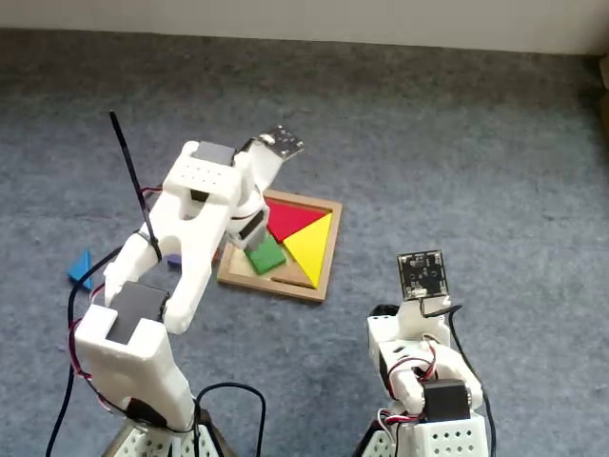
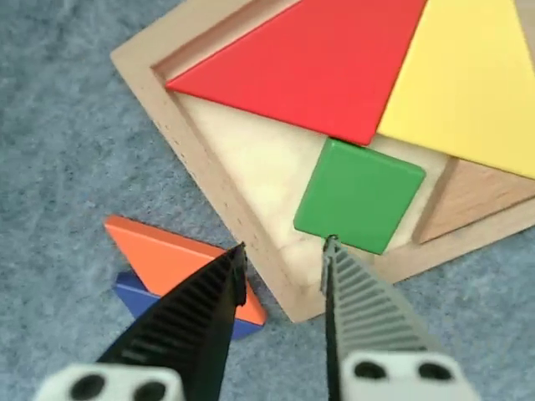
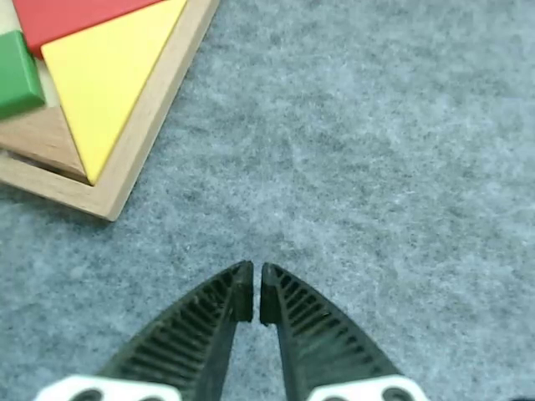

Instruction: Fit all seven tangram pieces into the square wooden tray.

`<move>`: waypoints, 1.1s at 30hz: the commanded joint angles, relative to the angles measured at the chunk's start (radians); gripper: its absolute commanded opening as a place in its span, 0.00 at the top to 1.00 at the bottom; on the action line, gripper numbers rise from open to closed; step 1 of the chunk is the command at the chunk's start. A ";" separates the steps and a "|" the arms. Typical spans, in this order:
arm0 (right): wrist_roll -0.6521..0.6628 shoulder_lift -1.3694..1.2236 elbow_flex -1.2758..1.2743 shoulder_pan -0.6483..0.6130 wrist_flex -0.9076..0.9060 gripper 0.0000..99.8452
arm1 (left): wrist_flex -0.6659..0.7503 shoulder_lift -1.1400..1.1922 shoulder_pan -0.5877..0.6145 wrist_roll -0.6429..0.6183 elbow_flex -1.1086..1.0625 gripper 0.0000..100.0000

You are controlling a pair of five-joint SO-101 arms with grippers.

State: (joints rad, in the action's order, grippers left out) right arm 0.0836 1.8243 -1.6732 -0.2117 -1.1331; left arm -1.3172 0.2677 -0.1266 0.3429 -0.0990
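Green square (image 2: 359,196) lay in wooden tray (image 2: 167,117); my L gripper (image 2: 285,246) spread astride its rim, R gripper (image 3: 256,292) pressed together.

Grey carpet (image 1: 457,143) is spreading around the wooden tray (image 1: 331,251), a pale wall (image 1: 381,19) running beyond it: some carpeted indoor room.
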 commanded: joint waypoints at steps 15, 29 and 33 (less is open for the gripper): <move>-0.006 0.012 -0.108 0.013 0.012 0.97 | 0.290 -0.061 -0.131 -0.109 -0.211 0.87; -0.006 0.012 -0.108 0.013 0.012 0.97 | 0.098 -0.062 -0.199 -0.129 -0.102 0.87; -0.006 0.012 -0.108 0.013 0.012 0.97 | 0.005 -0.064 -0.205 -0.129 -0.028 0.87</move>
State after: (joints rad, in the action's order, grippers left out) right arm 0.0836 1.8243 -1.6732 -0.2117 -1.1331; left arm -1.2375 0.2309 -0.3168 0.2217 -0.2156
